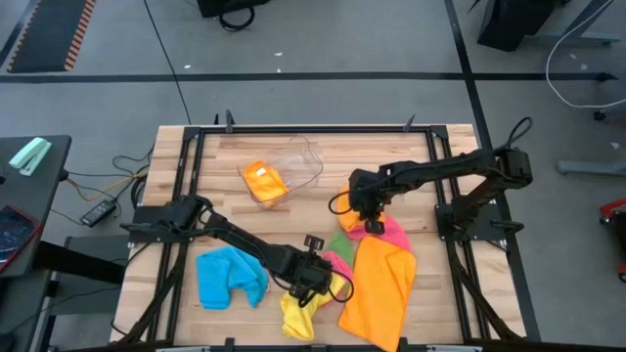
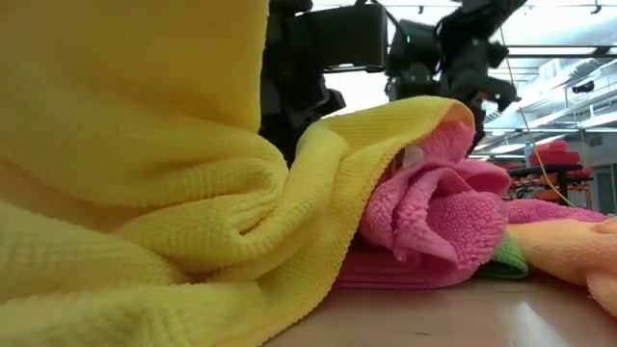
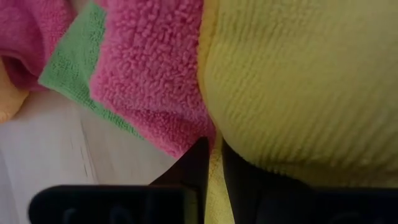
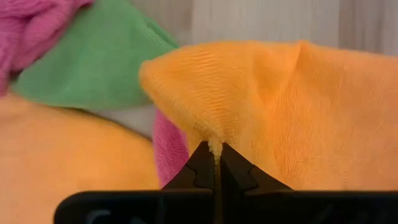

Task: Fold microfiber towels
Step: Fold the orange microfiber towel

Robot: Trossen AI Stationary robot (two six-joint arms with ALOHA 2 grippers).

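The right gripper (image 4: 214, 163) was pressed together on a raised corner of the smaller orange microfiber towel (image 1: 380, 284), beyond the big one, which ran lengthwise toward the table's near edge. The left gripper (image 3: 211, 171), near and to the left, was part open around an edge of the crumpled yellow microfiber towel (image 1: 299, 317). I judged the big orange towel's free near end sat closer to the left arm, with 2 more cloths, the pink towel (image 2: 439, 217) and green towel (image 4: 99, 62), bunched between them.
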